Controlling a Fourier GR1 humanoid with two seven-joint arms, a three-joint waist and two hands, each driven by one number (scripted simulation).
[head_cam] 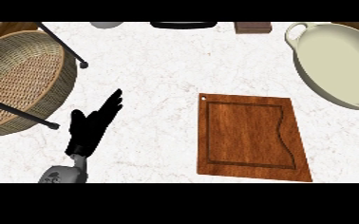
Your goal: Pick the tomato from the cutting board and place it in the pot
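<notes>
A brown wooden cutting board (pixel 252 137) lies on the white marble counter at the lower right, with nothing on it. I see no tomato anywhere. The cream pot (pixel 329 61) with a loop handle sits at the upper right, cut by the view's edge; its visible inside holds nothing. My left hand (pixel 89 126) rests at the lower left with its fingers straight and pointing up-right, well left of the board. My right hand does not show.
A woven wicker basket (pixel 28 76) with black bar handles fills the left edge. Along the back edge stand a grey object (pixel 107 24), a black object (pixel 182 24) and a brown block (pixel 253 27).
</notes>
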